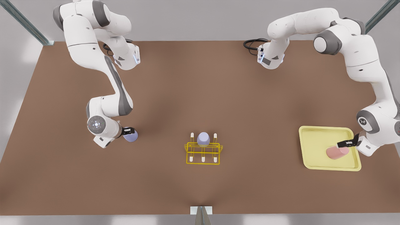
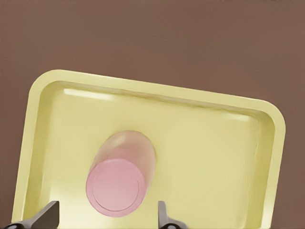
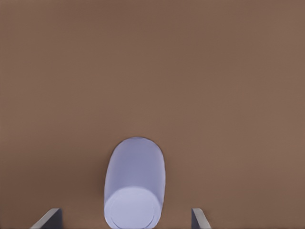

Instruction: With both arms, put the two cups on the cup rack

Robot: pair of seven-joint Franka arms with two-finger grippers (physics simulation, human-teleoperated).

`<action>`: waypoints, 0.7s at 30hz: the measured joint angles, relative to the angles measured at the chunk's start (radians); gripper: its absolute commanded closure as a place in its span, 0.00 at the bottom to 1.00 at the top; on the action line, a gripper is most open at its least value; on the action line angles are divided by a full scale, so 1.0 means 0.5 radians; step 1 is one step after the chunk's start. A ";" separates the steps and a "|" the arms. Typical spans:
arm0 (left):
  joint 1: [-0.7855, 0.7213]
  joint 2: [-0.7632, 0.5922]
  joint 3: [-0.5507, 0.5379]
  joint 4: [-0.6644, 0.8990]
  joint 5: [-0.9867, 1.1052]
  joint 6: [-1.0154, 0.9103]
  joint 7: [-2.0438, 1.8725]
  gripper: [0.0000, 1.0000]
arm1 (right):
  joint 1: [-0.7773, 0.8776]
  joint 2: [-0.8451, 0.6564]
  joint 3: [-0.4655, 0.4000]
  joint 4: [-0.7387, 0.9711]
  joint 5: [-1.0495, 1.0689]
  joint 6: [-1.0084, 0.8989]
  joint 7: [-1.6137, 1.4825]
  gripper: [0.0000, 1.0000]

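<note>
on the yellow tray, lower right of the front view: salmon cup, upside down, left gripper spread wide above it. lower left: lavender cup on the table, right gripper likewise wide (both poised to grasp). centre: cup rack, another lavender cup already on a peg.

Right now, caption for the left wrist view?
Open left gripper hovering above the pink cup in the tray.

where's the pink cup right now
The pink cup sits in the pale yellow tray at the front view's right, below the open fingers of the left gripper.
</note>
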State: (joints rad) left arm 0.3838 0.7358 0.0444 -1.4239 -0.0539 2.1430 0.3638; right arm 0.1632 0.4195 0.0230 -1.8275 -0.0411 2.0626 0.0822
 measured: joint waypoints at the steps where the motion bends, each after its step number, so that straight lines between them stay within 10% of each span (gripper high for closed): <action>1: -0.001 0.019 -0.001 0.000 -0.006 0.038 0.023 0.00 | -0.001 -0.001 0.000 -0.039 0.004 0.048 0.017 0.00; 21: -0.008 0.213 -0.004 0.013 -0.043 0.286 0.296 0.00 | -0.014 0.040 0.000 -0.446 0.011 0.663 0.216 0.00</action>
State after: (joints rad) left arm 0.3797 0.8424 0.0425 -1.4174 -0.0753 2.2858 0.5117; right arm 0.1563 0.4396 0.0230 -2.0504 -0.0355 2.3943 0.1901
